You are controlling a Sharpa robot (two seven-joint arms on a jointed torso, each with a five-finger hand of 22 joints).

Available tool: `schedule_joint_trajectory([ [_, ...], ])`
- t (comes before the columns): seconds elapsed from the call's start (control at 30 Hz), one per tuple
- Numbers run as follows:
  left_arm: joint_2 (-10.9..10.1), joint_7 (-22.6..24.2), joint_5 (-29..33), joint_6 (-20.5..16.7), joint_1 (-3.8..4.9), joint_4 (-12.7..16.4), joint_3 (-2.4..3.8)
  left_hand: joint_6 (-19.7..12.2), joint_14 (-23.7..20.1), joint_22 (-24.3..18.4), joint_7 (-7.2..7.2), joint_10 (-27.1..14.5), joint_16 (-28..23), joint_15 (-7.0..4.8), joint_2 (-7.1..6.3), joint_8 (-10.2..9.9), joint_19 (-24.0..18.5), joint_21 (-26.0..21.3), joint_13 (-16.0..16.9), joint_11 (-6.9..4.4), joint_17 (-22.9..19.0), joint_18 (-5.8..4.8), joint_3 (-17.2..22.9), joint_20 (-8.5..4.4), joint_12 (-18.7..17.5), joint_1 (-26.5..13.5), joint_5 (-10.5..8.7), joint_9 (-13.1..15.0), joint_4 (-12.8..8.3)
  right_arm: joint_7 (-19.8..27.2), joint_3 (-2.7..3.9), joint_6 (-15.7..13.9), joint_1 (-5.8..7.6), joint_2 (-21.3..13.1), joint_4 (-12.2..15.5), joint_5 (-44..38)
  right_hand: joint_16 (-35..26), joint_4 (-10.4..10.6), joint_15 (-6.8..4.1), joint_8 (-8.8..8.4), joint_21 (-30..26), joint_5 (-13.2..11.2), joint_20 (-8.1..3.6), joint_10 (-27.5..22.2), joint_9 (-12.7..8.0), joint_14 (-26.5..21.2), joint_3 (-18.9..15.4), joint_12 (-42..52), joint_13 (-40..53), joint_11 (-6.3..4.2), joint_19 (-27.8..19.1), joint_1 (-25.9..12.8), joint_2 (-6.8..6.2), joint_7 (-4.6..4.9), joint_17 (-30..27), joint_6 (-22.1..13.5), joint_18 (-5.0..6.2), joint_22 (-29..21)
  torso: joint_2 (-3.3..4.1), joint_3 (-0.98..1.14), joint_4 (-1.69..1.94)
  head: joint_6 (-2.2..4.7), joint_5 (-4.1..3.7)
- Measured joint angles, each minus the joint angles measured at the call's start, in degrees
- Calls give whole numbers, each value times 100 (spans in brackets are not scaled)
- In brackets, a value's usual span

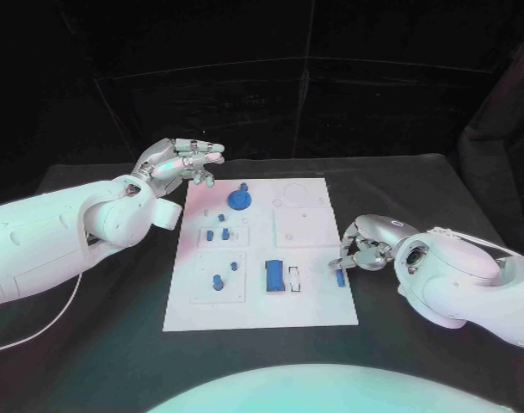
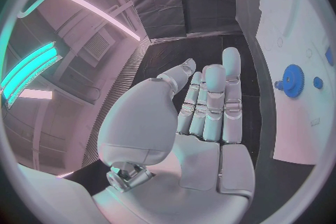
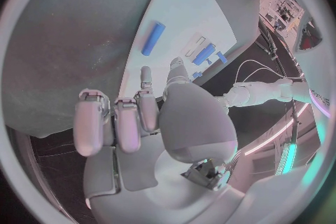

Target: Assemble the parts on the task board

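The black surface [image 1: 101, 344] carries the white task board [image 1: 305, 310] at its centre. The left hand [image 1: 181, 160] hangs off the board's 11 o'clock corner, fingers apart, holding nothing. The right hand [image 1: 363, 247] is at the 3 o'clock edge, fingers curled down; I cannot tell if it grips yet. A small blue peg [image 1: 340, 279] lies just under it. I judge the step is picking this peg: pinch it at the middle, lift straight, avoid pushing it off the edge. The blue gear [image 1: 239, 202] stands at 12 o'clock.

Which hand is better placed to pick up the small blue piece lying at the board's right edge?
Right. The right hand hangs just beside the small blue piece, fingers pointed toward it, while the left hand is raised off the task board at its far left corner.
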Motion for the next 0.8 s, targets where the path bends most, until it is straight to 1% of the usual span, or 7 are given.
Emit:
schedule_joint_trajectory([
  [0.17,8,-2,0,10,-9,-3,-16,0,0,0,0,0,0,0,0,0,0,0,0,0,0,0,0,0,0,0,0,0,0,-118,0,229,-4,61,-63,-120,0,71,-44,66,0,-6,0,-8,114,0,-3,0,-4,-17,0,0,0,-38,0,75,0,0,0,-3,5,-1,-3],
  [0.23,7,-2,0,12,-9,-7,-16,0,0,0,0,0,0,0,0,0,0,0,0,0,0,0,0,0,0,0,0,0,0,-163,0,333,-4,81,-90,-153,0,83,-45,75,0,-28,0,2,139,0,-3,0,-4,-43,0,-1,-1,-38,0,75,0,0,0,-3,5,-1,-4],
  [0.27,6,-2,0,13,-9,-7,-16,0,0,0,0,0,0,0,0,0,0,0,0,0,0,0,0,0,0,0,0,0,0,-181,-1,378,-4,88,-100,-164,0,99,-45,79,0,-28,0,2,158,1,-17,0,-39,-43,0,-28,-29,-49,0,86,0,0,0,-3,5,-2,-7],
  [0.47,3,-3,0,17,-9,-8,-19,0,0,1,0,0,0,0,0,0,0,0,0,0,0,0,0,0,0,0,0,0,0,-282,-2,651,-6,130,-146,-198,-22,132,-45,79,0,-49,0,2,198,1,-4,0,-43,-43,0,-28,-29,-58,0,95,0,0,0,-5,5,-12,-12],
  [0.63,1,-3,0,19,-9,-10,-20,0,0,1,0,0,0,0,0,0,0,0,0,0,1,0,0,0,0,0,0,0,0,-330,-2,774,-7,149,-157,-207,-22,162,-45,79,0,-49,-13,2,216,1,-4,0,-43,-43,-12,-28,-29,-58,4,95,0,0,3,-3,0,-16,-8],
  [0.73,0,-3,0,21,-9,-11,-20,0,0,1,0,0,0,0,0,0,0,0,0,0,0,0,0,0,0,0,0,0,0,-347,-3,838,-7,169,-167,-209,-22,179,-45,79,0,-37,-22,2,271,1,13,0,-42,-43,-22,-26,-26,-58,4,95,0,0,4,-3,-1,-23,-8],
  [0.8,-3,-3,0,22,-10,-11,-20,0,0,1,0,0,0,0,0,0,0,0,0,0,1,0,0,0,0,0,0,0,0,-348,-3,874,-7,194,-170,-209,-22,136,-57,100,0,14,-36,2,316,-13,57,9,-28,-43,-9,27,25,-58,4,95,0,0,4,-3,0,-29,-8],
])
